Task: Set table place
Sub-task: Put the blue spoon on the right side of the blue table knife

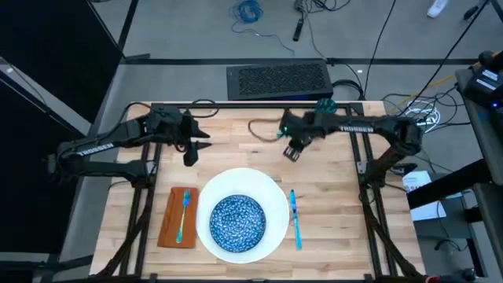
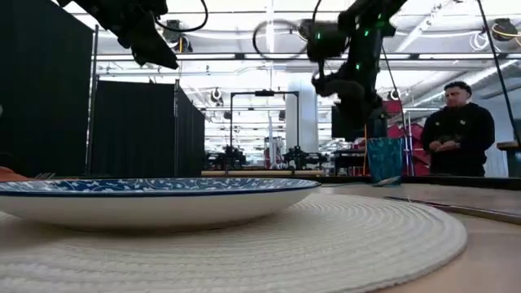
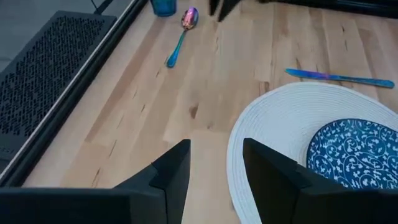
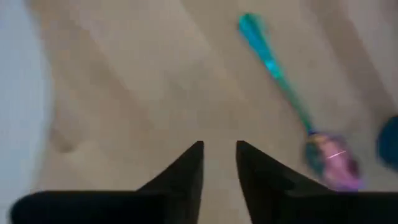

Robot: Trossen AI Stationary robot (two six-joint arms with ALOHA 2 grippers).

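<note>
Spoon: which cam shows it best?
Left wrist view: the spoon lies whole and sharp on the table, iridescent bowl near the blue cup. Right wrist view shows it closer but blurred. High view: hidden around the right gripper. Low view: not discernible.

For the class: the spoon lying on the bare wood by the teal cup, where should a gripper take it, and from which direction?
Probably mid-handle, from straight above. The spoon lies flat on the table, its thin handle clear of the cup; the bowl end is wider. The right gripper is nearest.
</note>
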